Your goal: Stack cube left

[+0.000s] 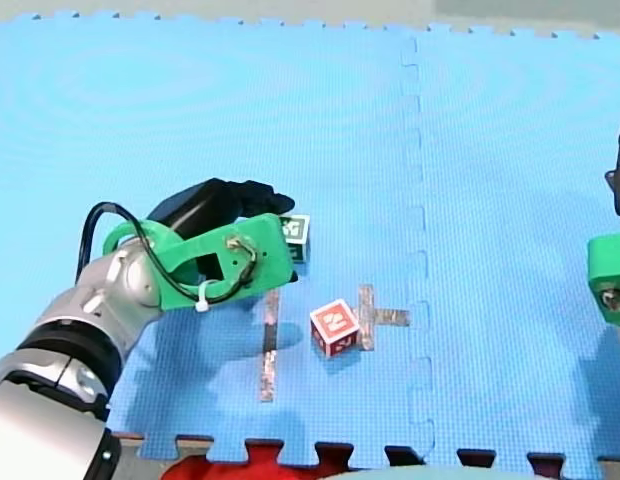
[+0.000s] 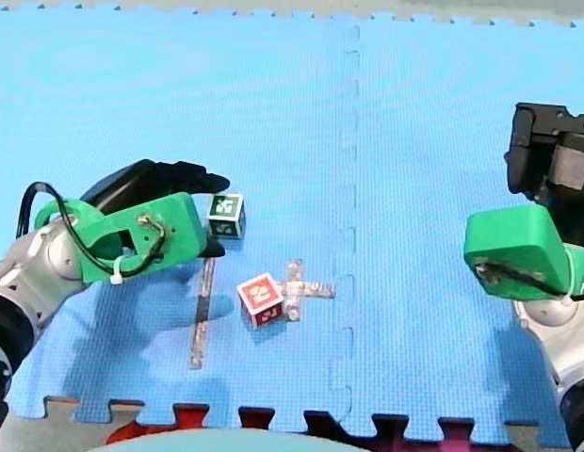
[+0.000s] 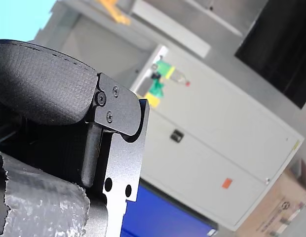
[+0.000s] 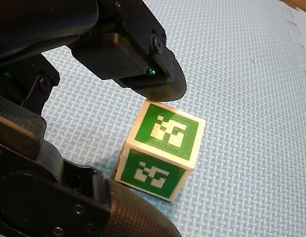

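The left hand (image 1: pixel 222 206) is open, green block (image 4: pixel 163 136) between its fingers (image 4: pixel 143 74), not held yet. Next, squeeze and lift it onto the red block (image 1: pixel 335 328). Right hand (image 2: pixel 546 160) is far off.

A blue foam mat (image 1: pixel 190 120) is covering the work surface, made of interlocking tiles that are meeting along a toothed seam (image 1: pixel 418 150). A long strip of grey tape (image 1: pixel 269 345) is lying on it near the front edge, with a cross of grey tape (image 1: pixel 390 317) sitting just to its right. Something red (image 1: pixel 205 470) is peeking out beneath the mat's front edge. In the first wrist view, a grey cabinet (image 3: pixel 207 148) is standing in the background, carrying a small orange sticker (image 3: pixel 226 183), with a green and yellow object (image 3: pixel 160 81) sitting on top and a cardboard box (image 3: pixel 276 212) standing beside it.
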